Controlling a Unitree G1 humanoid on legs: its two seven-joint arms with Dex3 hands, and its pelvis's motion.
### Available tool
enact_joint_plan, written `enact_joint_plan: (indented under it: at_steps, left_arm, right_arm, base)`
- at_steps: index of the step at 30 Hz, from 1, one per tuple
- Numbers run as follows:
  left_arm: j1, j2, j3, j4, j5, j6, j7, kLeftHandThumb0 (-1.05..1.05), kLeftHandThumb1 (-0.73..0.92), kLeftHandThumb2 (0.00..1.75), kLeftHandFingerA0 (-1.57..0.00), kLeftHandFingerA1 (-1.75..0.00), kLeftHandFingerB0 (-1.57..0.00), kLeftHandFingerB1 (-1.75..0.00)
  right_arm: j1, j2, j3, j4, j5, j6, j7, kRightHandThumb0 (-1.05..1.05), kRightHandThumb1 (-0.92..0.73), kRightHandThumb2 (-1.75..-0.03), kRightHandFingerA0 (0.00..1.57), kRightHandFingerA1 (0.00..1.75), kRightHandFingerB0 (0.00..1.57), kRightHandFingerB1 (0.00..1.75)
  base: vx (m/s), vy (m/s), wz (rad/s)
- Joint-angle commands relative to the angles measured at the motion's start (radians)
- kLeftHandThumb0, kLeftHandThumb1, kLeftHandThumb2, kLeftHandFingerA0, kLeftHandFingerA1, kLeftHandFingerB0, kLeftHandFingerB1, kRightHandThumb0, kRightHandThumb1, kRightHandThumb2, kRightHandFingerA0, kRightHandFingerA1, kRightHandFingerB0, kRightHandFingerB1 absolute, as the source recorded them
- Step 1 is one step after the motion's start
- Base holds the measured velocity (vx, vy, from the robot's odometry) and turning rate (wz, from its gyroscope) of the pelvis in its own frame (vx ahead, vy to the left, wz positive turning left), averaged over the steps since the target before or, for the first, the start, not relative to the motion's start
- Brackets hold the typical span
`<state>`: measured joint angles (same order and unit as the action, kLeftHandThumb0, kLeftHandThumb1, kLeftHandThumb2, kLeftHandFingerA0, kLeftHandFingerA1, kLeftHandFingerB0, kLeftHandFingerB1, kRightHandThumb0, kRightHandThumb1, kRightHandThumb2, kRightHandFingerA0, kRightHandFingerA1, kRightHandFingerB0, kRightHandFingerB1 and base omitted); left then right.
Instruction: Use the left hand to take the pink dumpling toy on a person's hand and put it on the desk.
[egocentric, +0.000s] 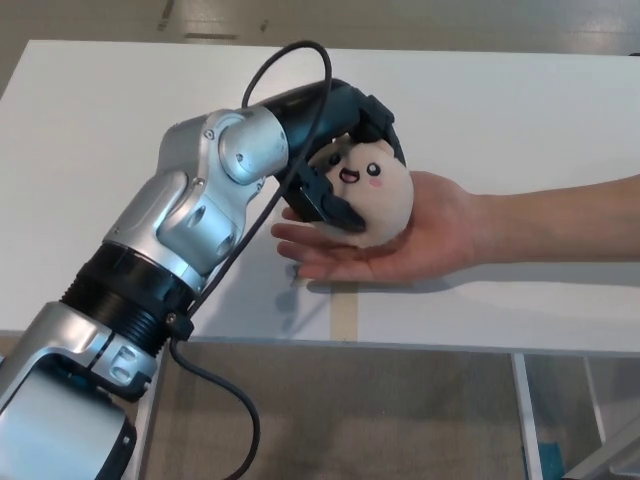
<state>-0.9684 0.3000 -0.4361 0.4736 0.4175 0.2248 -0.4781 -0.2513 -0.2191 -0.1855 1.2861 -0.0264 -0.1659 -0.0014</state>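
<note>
Pink dumpling toy (372, 195) sits gripped in my left hand (345, 165), black fingers (330, 207) wrapped around it so it lifts clean off the person's palm (420, 235) (possibly touching underneath), above the white bench (120, 120).

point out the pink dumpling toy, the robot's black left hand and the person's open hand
pink dumpling toy (372, 190), head view, on its cheek beside the face
robot's black left hand (345, 150), head view, middle of the hand around the toy
person's open hand (420, 240), head view, on the palm
</note>
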Motion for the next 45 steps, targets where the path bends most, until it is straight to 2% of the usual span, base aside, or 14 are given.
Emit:
enact_joint_plan:
  at_steps: [1, 2, 5, 8, 10, 12, 13, 21, 22, 23, 35, 45]
  left_arm:
    - [-0.025, -0.006, 0.038, -0.009, -0.022, -0.041, -0.006, -0.18, 0.78, 0.64, -0.76, -1.19, -0.84, -0.79]
    - [-0.027, -0.007, 0.045, -0.011, -0.021, -0.042, -0.005, -0.18, 0.79, 0.63, -0.86, -0.97, -0.86, -0.74]
    - [-0.028, -0.006, 0.048, -0.014, -0.015, -0.041, -0.003, -0.18, 0.8, 0.63, -0.87, -0.95, -0.86, -0.75]
    - [-0.033, -0.002, 0.055, -0.017, -0.011, -0.044, -0.003, -0.18, 0.8, 0.63, -0.85, -1.0, -0.84, -0.78]
    - [-0.037, -0.001, 0.066, -0.023, -0.014, -0.044, -0.005, -0.19, 0.79, 0.64, -0.81, -1.18, -0.8, -0.9]
    - [-0.039, 0.001, 0.069, -0.02, -0.013, -0.047, -0.006, -0.19, 0.79, 0.64, -0.8, -1.2, -0.81, -0.89]
    - [-0.039, 0.0, 0.07, -0.018, -0.013, -0.049, -0.005, -0.19, 0.78, 0.64, -0.78, -1.28, -0.79, -0.93]
    - [-0.027, -0.002, 0.071, -0.02, -0.009, -0.053, -0.008, -0.19, 0.78, 0.65, -0.75, -1.3, -0.79, -0.94]
    - [-0.029, -0.003, 0.068, -0.018, -0.007, -0.05, -0.011, -0.19, 0.79, 0.64, -0.8, -1.19, -0.82, -0.83]
    - [-0.036, -0.004, 0.066, -0.011, -0.005, -0.047, -0.014, -0.19, 0.79, 0.64, -0.79, -1.21, -0.83, -0.83]
    - [-0.038, -0.003, 0.063, -0.004, -0.004, -0.047, -0.023, -0.19, 0.78, 0.64, -0.76, -1.25, -0.8, -0.9]
    - [-0.04, -0.003, 0.063, -0.01, 0.0, -0.036, -0.026, -0.19, 0.78, 0.64, -0.75, -1.27, -0.8, -0.89]
  right_arm:
    - [0.006, -0.006, -0.004, 0.005, 0.01, 0.014, 0.012, -0.27, -0.65, -0.59, 0.42, 0.39, 0.41, 0.38]
    - [0.008, -0.006, -0.006, 0.005, 0.012, 0.014, 0.015, -0.27, -0.65, -0.59, 0.41, 0.39, 0.4, 0.38]
    - [0.008, -0.005, -0.007, 0.004, 0.014, 0.017, 0.016, -0.27, -0.65, -0.59, 0.41, 0.39, 0.4, 0.38]
    - [0.004, -0.006, -0.01, 0.004, 0.017, 0.019, 0.02, -0.27, -0.65, -0.59, 0.42, 0.39, 0.4, 0.38]
    - [0.006, -0.008, -0.009, 0.003, 0.013, 0.019, 0.021, -0.27, -0.65, -0.59, 0.42, 0.39, 0.41, 0.38]
    - [0.004, -0.007, -0.008, 0.003, 0.012, 0.018, 0.022, -0.27, -0.65, -0.59, 0.42, 0.39, 0.41, 0.38]
    - [0.005, -0.007, -0.009, 0.004, 0.013, 0.018, 0.022, -0.27, -0.65, -0.59, 0.42, 0.39, 0.41, 0.38]
    - [0.008, -0.006, -0.01, 0.003, 0.012, 0.018, 0.021, -0.27, -0.65, -0.59, 0.42, 0.39, 0.39, 0.38]
    - [0.007, -0.006, -0.011, 0.003, 0.013, 0.018, 0.021, -0.27, -0.65, -0.59, 0.42, 0.39, 0.39, 0.38]
    - [0.005, -0.005, -0.013, 0.003, 0.014, 0.019, 0.019, -0.27, -0.65, -0.6, 0.42, 0.39, 0.39, 0.38]
    - [0.008, -0.005, -0.016, 0.001, 0.014, 0.02, 0.021, -0.27, -0.65, -0.59, 0.41, 0.39, 0.39, 0.38]
    - [0.004, -0.003, -0.017, 0.003, 0.011, 0.02, 0.021, -0.27, -0.65, -0.6, 0.41, 0.39, 0.39, 0.37]
  base:
    - [0.0, 0.0, 0.0]
    - [0.0, 0.0, 0.0]
    - [0.0, 0.0, 0.0]
    - [0.0, 0.0, 0.0]
    - [0.0, 0.0, 0.0]
    - [0.0, 0.0, 0.0]
    - [0.0, 0.0, 0.0]
    - [0.0, 0.0, 0.0]
    - [0.0, 0.0, 0.0]
    - [0.0, 0.0, 0.0]
    - [0.0, 0.0, 0.0]
    - [0.0, 0.0, 0.0]
